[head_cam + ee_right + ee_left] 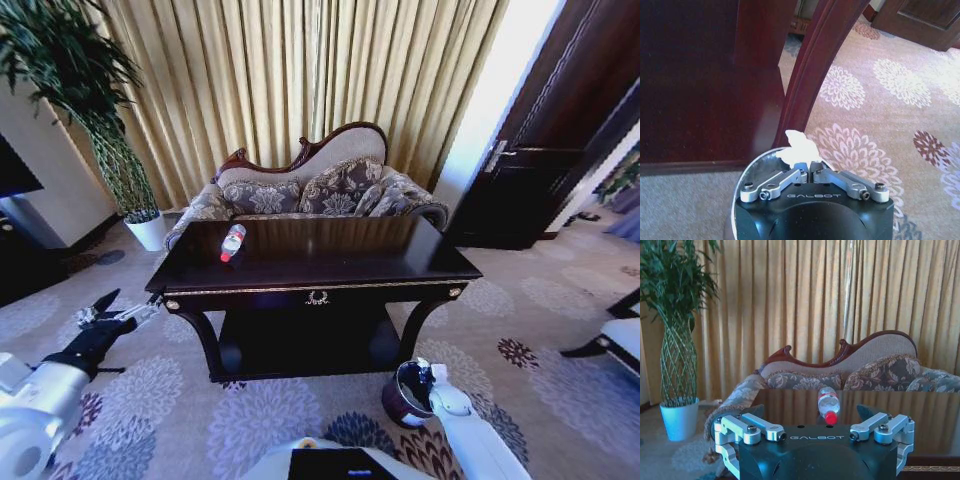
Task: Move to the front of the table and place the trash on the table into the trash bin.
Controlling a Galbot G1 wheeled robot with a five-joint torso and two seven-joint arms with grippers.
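Note:
The table stands straight ahead, dark and glossy with gold trim. One piece of trash, a clear plastic bottle with a red label and cap, lies on its far left part; the left wrist view looks across the tabletop at the bottle. My left gripper hovers open off the table's front left corner, apart from the bottle. On the carpet by the table's front right leg sits the trash bin. My right gripper hangs over it, shut on a crumpled white paper above the bin's rim.
A patterned sofa stands behind the table against gold curtains. A tall plant in a white pot is at the back left and a dark door at the back right. A chair edge juts in at the right.

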